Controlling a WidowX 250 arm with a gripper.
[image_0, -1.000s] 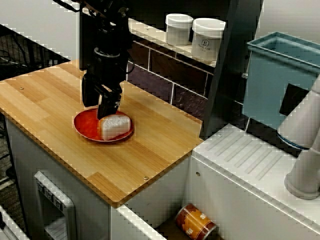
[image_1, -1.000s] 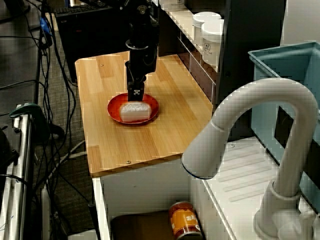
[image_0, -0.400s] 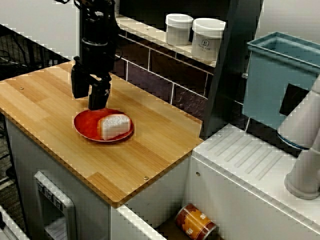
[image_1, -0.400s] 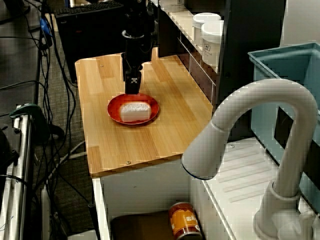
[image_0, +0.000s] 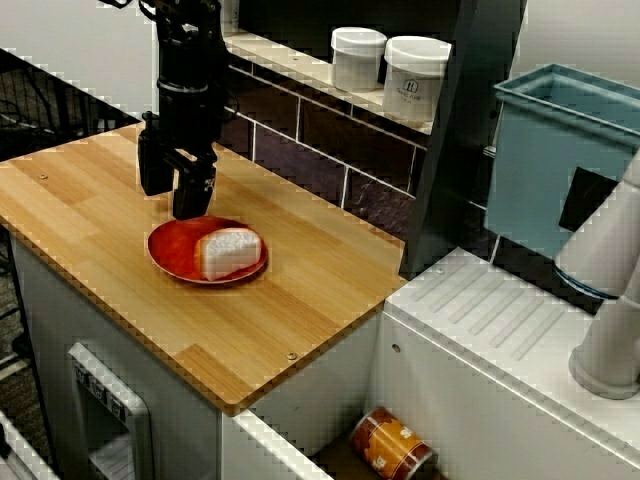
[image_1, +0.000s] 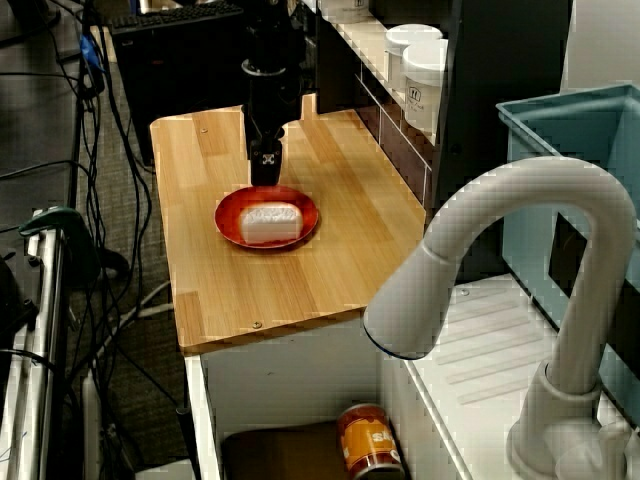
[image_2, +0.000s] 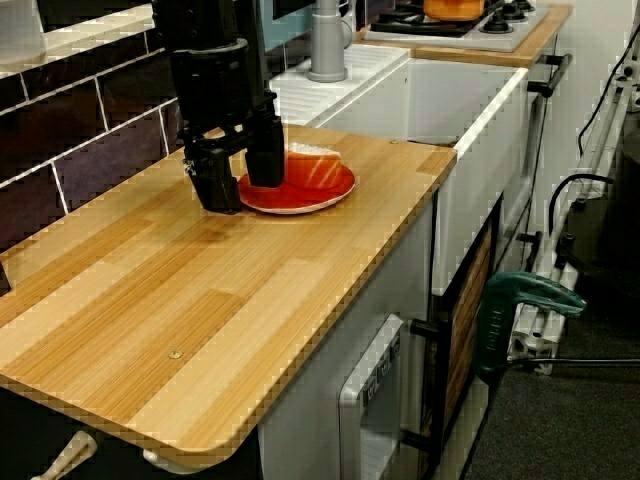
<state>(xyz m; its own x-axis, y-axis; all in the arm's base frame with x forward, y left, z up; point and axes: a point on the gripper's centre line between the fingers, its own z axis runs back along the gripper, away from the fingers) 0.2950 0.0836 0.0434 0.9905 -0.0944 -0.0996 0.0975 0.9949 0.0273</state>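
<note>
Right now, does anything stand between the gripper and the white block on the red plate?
Nothing visible does. The gripper hangs open and empty at the edge of the red plate, and the white block lies uncovered on it, apart from the gripper.

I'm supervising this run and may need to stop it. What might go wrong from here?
The open hand hangs low beside the red plate; a sideways move might clip its rim and shove it across the wooden counter. The white block lies loose on the plate, so a knock might slide it off.
</note>
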